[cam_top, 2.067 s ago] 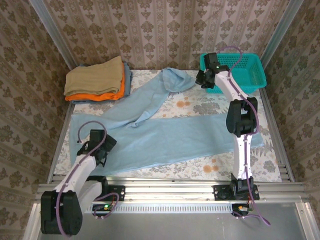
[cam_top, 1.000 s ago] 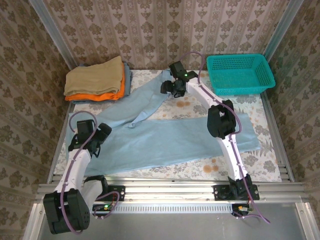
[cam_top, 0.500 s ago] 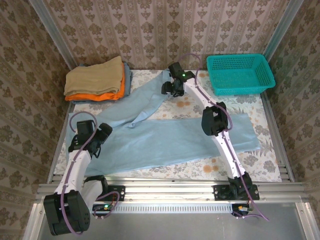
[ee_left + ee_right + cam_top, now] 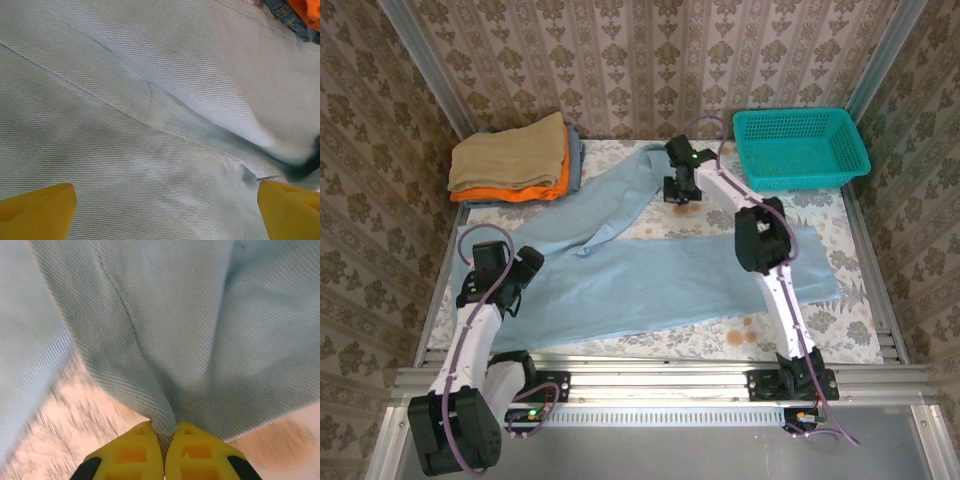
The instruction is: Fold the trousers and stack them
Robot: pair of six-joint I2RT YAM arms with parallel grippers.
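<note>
Barely begun; no fold in the trousers [image 4: 650, 285]. Pinching a leg's edge with right gripper [image 4: 164, 437]; hovering wide, empty, with left gripper [image 4: 165, 210].

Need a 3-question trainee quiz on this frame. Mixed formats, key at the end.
1. True or false: the right gripper is shut on a pinch of the trousers.
2. What lies far left in the top view? A) a cardboard box B) folded garment stack C) a bucket
3. Fill in: the left gripper is over the trousers with its jaws ____.

Key: 1 true; 2 B; 3 open.
</note>
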